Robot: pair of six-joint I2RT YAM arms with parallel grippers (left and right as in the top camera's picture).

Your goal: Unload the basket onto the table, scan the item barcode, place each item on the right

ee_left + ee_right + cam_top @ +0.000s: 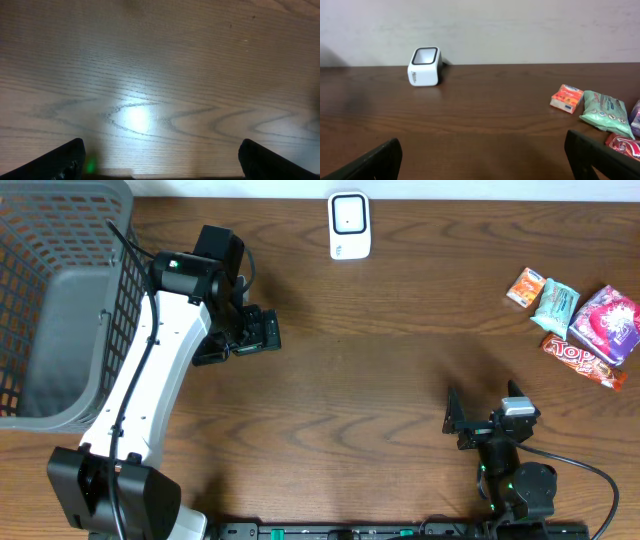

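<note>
The white barcode scanner stands at the table's far edge, its dark window facing up; the right wrist view shows the scanner against the wall. Several snack packets lie at the right: an orange packet, a green one, a pink-purple one and a red bar. My left gripper hangs open over bare wood left of centre, nothing between its fingers. My right gripper is open and empty near the front edge, well short of the packets.
A grey mesh basket fills the far left corner beside the left arm. In the right wrist view the orange packet, green packet and red bar lie ahead to the right. A wall runs behind the table.
</note>
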